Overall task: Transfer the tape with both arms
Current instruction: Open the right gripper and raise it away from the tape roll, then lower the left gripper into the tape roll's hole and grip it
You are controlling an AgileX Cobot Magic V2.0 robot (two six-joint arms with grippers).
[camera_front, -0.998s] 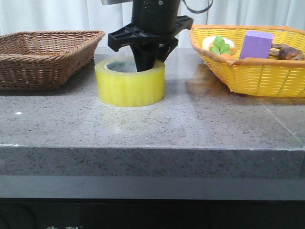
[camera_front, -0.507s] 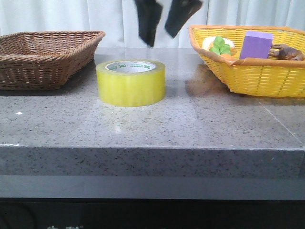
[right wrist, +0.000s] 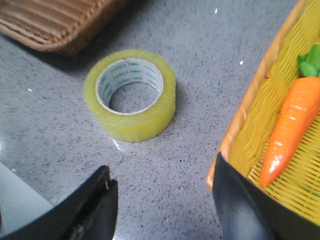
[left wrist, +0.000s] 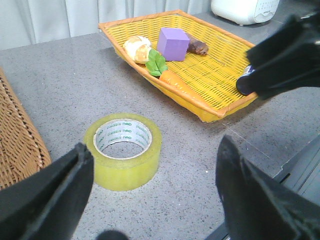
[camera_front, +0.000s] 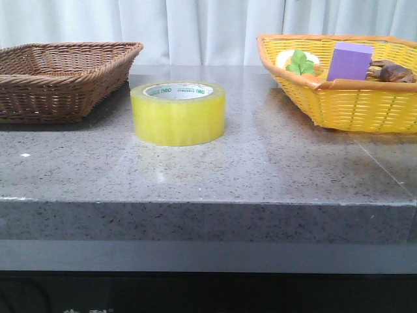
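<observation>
Left wrist camera. The left pincer (left wrist: pixel 155 200) stands wide open above the grey speckled tabletop (left wrist: pixel 70 85), its two black fingers (left wrist: pixel 50 200) apart and holding nothing. The tape (left wrist: pixel 123 151), a yellow roll, lies flat on the tabletop with its white core facing up, clear of both fingers. A brown wicker basket (left wrist: pixel 17 145) sits near the roll. A yellow woven basket (left wrist: pixel 210 85) holds a purple block (left wrist: pixel 173 43), a carrot (left wrist: pixel 172 80) with green leaves (left wrist: pixel 156 63), a bread roll (left wrist: pixel 137 48) and a dark brown item (left wrist: pixel 198 47). A black arm part (left wrist: pixel 285 55) overlaps this basket's edge. A white appliance (left wrist: pixel 245 9) stands beyond.
</observation>
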